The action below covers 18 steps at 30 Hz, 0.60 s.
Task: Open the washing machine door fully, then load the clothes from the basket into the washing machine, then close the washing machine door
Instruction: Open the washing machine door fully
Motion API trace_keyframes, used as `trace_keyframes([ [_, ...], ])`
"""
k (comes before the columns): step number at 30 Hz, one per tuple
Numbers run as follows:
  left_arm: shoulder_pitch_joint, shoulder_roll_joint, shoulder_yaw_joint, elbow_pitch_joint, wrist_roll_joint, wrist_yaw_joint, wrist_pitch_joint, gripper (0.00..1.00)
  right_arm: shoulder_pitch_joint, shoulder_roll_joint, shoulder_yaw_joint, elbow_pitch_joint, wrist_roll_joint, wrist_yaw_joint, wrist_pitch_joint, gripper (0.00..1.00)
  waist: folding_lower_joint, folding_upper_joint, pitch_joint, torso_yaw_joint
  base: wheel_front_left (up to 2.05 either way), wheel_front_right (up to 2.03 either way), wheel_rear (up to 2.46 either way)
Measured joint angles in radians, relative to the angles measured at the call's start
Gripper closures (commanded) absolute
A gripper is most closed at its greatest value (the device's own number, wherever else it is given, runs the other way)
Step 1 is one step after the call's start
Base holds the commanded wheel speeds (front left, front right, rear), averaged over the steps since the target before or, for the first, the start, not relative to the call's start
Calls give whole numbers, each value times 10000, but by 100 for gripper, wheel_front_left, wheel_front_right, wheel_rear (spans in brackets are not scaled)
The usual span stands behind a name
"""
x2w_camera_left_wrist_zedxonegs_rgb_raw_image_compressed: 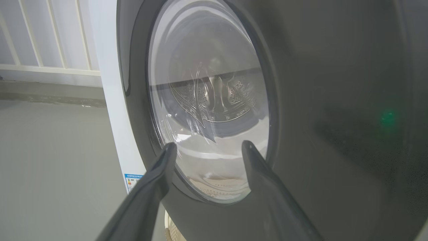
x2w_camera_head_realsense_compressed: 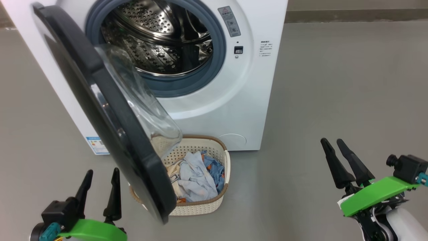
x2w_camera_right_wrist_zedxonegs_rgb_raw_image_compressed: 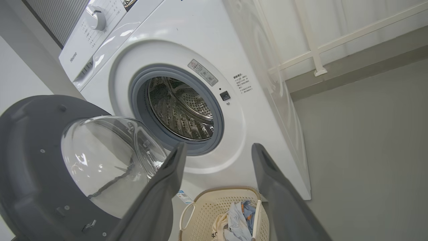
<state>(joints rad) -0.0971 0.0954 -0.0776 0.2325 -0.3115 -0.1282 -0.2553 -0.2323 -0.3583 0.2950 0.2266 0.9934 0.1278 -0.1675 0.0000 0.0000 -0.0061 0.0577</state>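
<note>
The white washing machine stands ahead with its steel drum exposed. Its black door hangs about half open, swung out toward me, the glass bowl facing right. On the floor below sits the cream basket, partly behind the door, holding the clothes in pale blue, cream and denim. My left gripper is open just left of the door's outer face. My right gripper is open far to the right, well clear of the machine and the basket.
Grey floor spreads to the right of the machine. A white railing and wall base run behind it. A small blue label marks the machine's lower left corner.
</note>
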Motion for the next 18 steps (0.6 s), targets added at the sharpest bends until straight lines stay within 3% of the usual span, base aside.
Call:
trace_keyframes([
  [13,216,-63,251,-222,355,0,0,0,604,970,-1480,1087,-4514,2,-769,0,0,0,-109,-439,0,0,0],
  [18,218,-94,268,-270,426,0,-2,0,719,1292,-1801,1179,-5331,2,-798,0,0,0,-133,-426,0,0,0],
])
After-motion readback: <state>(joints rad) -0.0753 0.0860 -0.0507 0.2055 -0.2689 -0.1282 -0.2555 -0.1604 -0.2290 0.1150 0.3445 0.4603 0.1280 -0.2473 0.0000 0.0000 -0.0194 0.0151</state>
